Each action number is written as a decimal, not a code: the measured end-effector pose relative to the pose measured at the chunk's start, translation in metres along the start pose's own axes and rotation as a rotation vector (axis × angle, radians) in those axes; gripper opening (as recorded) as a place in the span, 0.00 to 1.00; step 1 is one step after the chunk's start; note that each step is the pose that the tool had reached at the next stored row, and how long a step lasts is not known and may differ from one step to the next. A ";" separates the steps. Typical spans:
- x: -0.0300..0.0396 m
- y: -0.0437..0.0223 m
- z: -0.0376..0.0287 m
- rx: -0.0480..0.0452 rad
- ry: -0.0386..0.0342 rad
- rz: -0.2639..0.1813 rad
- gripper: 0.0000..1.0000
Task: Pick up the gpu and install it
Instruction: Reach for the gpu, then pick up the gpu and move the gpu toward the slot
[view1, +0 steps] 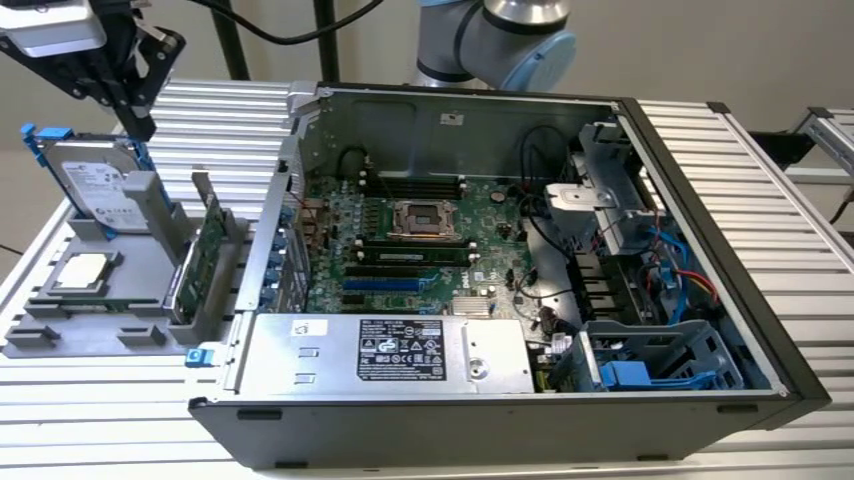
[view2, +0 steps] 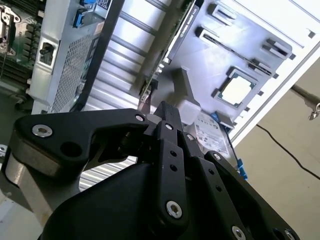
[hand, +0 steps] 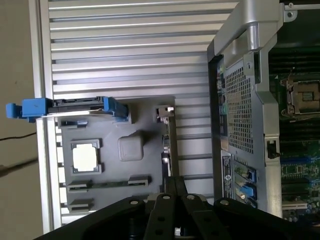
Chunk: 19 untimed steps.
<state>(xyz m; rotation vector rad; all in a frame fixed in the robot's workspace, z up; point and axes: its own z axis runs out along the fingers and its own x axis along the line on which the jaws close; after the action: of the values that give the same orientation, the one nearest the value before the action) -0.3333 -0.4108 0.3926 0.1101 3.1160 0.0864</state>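
gpu (view1: 210, 250): stands on its long edge in a slot of the grey holder (view1: 80, 335), at the exterior view's left. it is not gripped and not installed. it sits just beside the rear wall of the open pc case (view1: 296, 150). in the first wrist view it shows edge-on as a thin strip (hand: 171, 145).

tool (view1: 140, 128): high above the holder, clear of everything. its fingers are pressed together with nothing between them, as in both wrist views (view2: 167, 112) (hand: 175, 181). in the exterior view the tip seems to hang over the corner of the hard drive (view1: 96, 185). in the first wrist view it lies in line with the card's edge. i cannot tell the true offset.

neighbours: cpu chip (view1: 83, 272) lies flat in the holder, apart from the card. the holder and case rest on the slatted desk (view1: 787, 250).

risks, my judgement:
- closed fingers brought down on the card's top edge would press on it, not straddle it.
- a sideways error could land the tool on the hard drive or scrape the case wall; the card has little room on that side.
- a thin, upright card can tilt in the grip if it is held off-centre.
- at the motherboard (view1: 400, 250), a tilted card could miss its slot, or its end bracket could catch the rear wall.
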 end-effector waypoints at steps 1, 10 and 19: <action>-0.0001 -0.0017 -0.0001 -0.0006 0.0001 0.000 0.00; -0.0012 -0.0172 -0.0010 -0.0060 0.0005 0.000 0.00; -0.0022 -0.0314 -0.0017 -0.0116 0.0009 -0.001 0.00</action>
<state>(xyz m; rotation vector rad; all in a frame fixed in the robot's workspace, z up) -0.3333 -0.4423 0.3926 0.1076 3.1160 0.1045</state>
